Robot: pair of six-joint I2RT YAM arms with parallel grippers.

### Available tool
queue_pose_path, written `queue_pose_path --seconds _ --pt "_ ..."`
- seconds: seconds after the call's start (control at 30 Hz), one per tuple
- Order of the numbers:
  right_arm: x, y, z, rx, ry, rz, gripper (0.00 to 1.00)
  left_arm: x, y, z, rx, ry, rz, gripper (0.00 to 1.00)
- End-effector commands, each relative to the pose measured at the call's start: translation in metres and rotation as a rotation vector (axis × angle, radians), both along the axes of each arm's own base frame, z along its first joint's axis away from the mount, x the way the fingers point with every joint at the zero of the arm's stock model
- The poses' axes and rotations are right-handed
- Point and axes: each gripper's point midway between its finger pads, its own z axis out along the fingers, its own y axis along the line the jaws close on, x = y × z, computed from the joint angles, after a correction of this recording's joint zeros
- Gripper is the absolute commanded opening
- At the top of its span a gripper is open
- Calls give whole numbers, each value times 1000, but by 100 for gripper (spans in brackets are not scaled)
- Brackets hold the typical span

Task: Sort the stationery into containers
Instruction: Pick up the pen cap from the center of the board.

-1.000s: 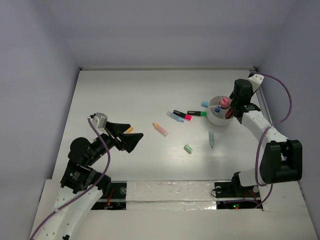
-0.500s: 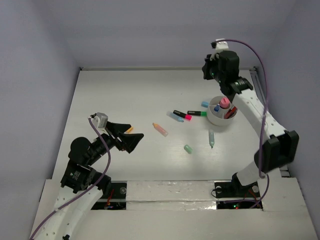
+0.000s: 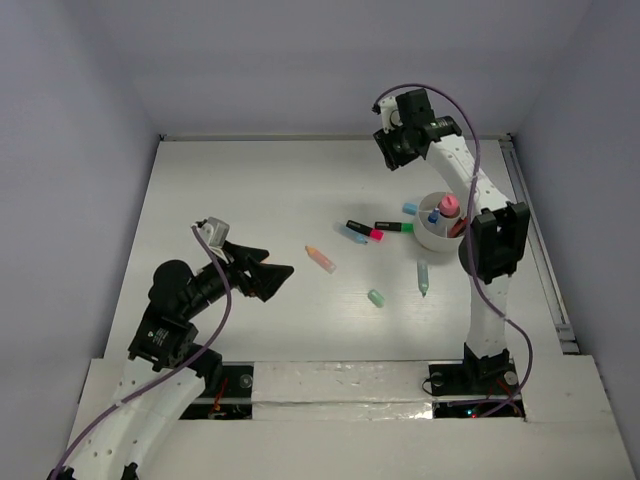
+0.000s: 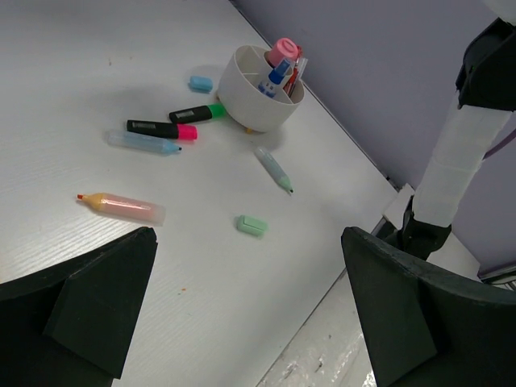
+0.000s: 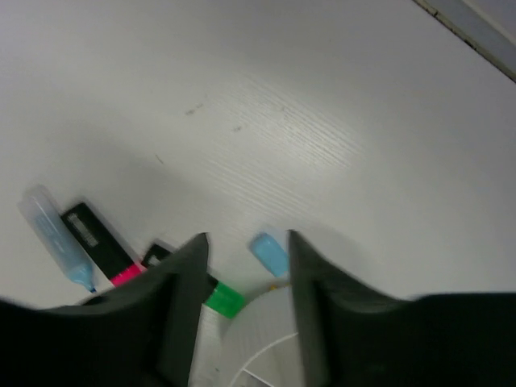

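The whitish cup stands at the right and holds a pink-capped bottle, a blue marker and red pens. On the table lie a blue eraser, green marker, pink marker, pale blue marker, orange marker, mint eraser and teal pen. My right gripper is open and empty, high above the blue eraser and the cup's rim. My left gripper is open and empty at the left, well short of the mint eraser.
The white table is walled by pale panels at the left, back and right. A taped strip runs along the near edge. The right arm's upright link stands just right of the cup. In the left wrist view the cup sits near the right wall.
My right arm has risen from the cup and swung back and to the left, its gripper now high over the blue eraser. My left arm has shifted slightly right.
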Motion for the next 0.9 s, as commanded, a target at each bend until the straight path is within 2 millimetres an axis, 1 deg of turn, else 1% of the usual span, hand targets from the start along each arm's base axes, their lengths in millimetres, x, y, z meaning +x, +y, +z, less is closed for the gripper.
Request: queue_pose_path --seconds 0.0,0.03,0.1,0.13,0.17,0.27,0.37,0.4,0.5,0.53,0.67,0.7,0.73,0.8,0.87 --pt "-8 -18 3 -123 28 49 55 -1 -3 18 -16 -65 -26 99" --pt "-8 -18 -12 -140 60 65 60 0 -3 18 -15 -66 -26 99" --pt "-12 -19 -28 -159 112 76 69 1 -4 15 -12 -58 -30 99" --pt "-13 -21 -37 -171 134 77 70 1 -5 14 -10 -53 -32 99" --pt "-13 -22 -52 -187 166 84 71 1 -5 13 -8 -50 -37 99" --pt "-14 -23 -71 -207 210 93 72 1 -9 10 -3 -40 -58 99" --pt "-15 -24 -80 -223 232 106 72 2 -10 8 0 -29 -64 99" --pt "-15 -25 -86 -235 243 106 72 2 -10 7 -1 -26 -69 99" --pt "-12 -40 -92 -259 256 78 72 1 -11 3 -5 -9 -72 99" --pt "-12 -46 -94 -255 264 69 72 2 -12 7 -11 -26 -75 99" --pt "-18 -51 -106 -258 301 80 72 4 -14 3 -6 -10 -85 99" --pt "-18 -57 -109 -261 308 69 71 4 -14 3 -6 -10 -84 99" --pt "-18 -57 -115 -266 321 73 71 4 -15 2 -5 -5 -85 99" --pt "-18 -60 -118 -256 334 72 69 5 -15 2 -5 -2 -82 99" --pt "-19 -58 -125 -250 351 79 69 6 -15 0 -4 5 -82 99"
